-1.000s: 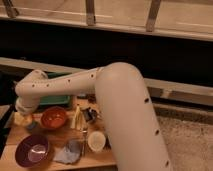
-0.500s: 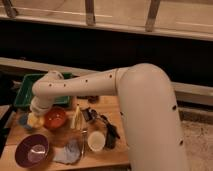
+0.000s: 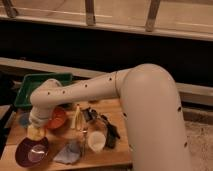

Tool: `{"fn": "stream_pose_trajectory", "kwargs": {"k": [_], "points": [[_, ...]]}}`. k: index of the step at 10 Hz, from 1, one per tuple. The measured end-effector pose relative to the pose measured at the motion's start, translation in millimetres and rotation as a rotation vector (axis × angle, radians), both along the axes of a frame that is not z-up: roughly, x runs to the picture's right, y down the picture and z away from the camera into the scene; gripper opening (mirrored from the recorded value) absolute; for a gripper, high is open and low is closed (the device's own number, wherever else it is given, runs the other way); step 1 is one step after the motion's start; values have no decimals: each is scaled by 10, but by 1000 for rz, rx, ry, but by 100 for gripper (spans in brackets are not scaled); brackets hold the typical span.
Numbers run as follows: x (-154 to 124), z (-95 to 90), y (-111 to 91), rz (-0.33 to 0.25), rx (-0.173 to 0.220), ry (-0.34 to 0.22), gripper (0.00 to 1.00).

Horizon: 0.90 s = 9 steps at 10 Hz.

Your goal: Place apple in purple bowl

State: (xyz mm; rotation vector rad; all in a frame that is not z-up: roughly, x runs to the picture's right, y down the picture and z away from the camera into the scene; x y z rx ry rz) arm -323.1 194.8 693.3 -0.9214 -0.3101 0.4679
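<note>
Small yellowish apple (image 3: 35,132) under the hand (image 3: 36,125), grip unclear, above dark purple bowl (image 3: 31,152)

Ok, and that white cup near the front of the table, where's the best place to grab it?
Probably its rim, from straight above: the white cup stands upright, mouth open, with dark clutter crowding one side. The gripper is off left, at the apple above the purple bowl.

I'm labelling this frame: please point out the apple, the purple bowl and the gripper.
apple (image 3: 36,132), camera view, its yellowish front.
purple bowl (image 3: 21,156), camera view, left rim.
gripper (image 3: 36,123), camera view, its end above the apple.
</note>
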Motion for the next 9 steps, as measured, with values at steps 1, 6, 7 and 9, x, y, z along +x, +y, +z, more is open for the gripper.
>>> {"fn": "stream_pose_trajectory", "kwargs": {"k": [1,6,7,9], "points": [[-49,-47,168,-21,-24,-12,0],[-419,-217,863,-150,-83,-59,27],[-436,-241,862,-155,-75,-59,35],[-427,-289,761,-154,-47,-53,52]]}}
